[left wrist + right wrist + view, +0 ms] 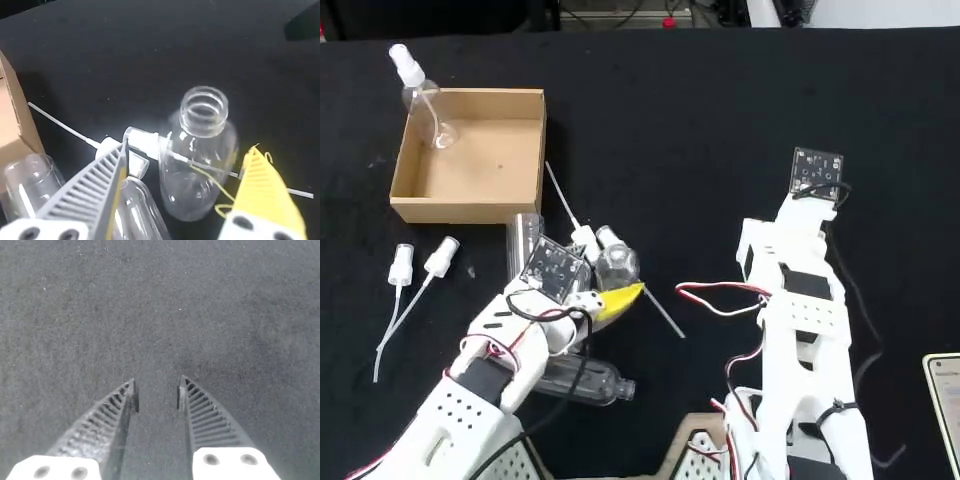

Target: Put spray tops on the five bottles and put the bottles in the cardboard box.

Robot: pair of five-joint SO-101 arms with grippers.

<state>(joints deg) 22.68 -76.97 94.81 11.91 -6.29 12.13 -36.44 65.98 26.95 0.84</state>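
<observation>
**Left Gripper Spread Around Open Bottle; Right Gripper Over Bare Covering**

The left gripper (187, 148) is positioned with its jaws spread wide. A grey finger (95, 185) and a yellow finger (262, 190) are set on either side of a clear plastic bottle with an open neck (618, 266). Contact between the fingers and this bottle cannot be confirmed.

The bottle is located on the black table covering (720, 120), near the corner of the brown cardboard box (470, 208) closest to the left arm. A white spray top with a long thin tube (141, 142) is laid against the bottle's shoulder, just beside the grey fingertip.

A second clear bottle (524, 240) is placed just beside the near wall of the box. A third clear bottle (588, 380) is laid on its side under the left arm.

One loose white spray top (403, 262) and another loose spray top (442, 256) are laid side by side on the covering, near the box, with their tubes trailing toward the table's near edge.

Inside the box, a clear bottle fitted with a white spray top (428, 115) is leaned into a far corner, with its top projecting above the rim.

The right gripper (156, 392) is positioned with its jaws slightly parted above a bare stretch of the covering, well apart from the bottles.
</observation>
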